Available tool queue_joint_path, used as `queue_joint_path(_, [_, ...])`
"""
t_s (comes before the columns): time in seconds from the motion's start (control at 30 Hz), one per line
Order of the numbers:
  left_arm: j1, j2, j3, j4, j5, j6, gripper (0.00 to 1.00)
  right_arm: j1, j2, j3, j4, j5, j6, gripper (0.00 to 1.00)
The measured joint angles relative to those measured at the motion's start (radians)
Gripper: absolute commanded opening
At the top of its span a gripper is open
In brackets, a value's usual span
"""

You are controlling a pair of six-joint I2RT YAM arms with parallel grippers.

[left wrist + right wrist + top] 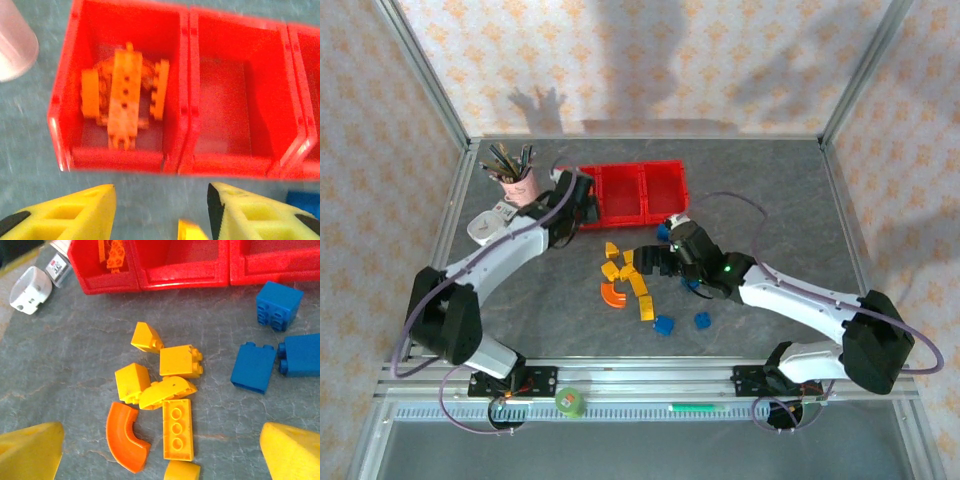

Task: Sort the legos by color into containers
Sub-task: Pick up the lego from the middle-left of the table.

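The red three-bin tray [630,190] stands at the back of the table. Its left bin [65,100] holds several orange legos [125,95]; the middle bin [225,105] looks bare. My left gripper [160,212] hovers open just in front of the tray, with a yellow brick tip [190,231] low between its fingers, not pinched. My right gripper [162,455] is open above a cluster of yellow bricks [177,427] and an orange arch [127,437]. Blue bricks [254,367] lie to their right. From above, the left gripper [582,205] is at the tray's left bin and the right gripper [665,255] is over the pile.
A pink cup of pens [518,185] stands left of the tray, with a white object [485,228] in front of it. Two blue bricks [663,325] lie nearer the front. A green tape roll [570,402] rests on the front rail.
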Motion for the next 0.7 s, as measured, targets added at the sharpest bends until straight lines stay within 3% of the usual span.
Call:
queue_joint_path(0.37, [-0.221, -0.283, -0.329, 0.001, -0.011, -0.230, 0.66, 0.000, -0.008, -0.143, 0.040, -0.066, 0.001, 1.00])
queue_joint_path(0.7, [-0.392, -0.249, -0.421, 0.004, -0.042, -0.455, 0.78, 0.000, -0.008, -0.169, 0.084, -0.074, 0.002, 1.00])
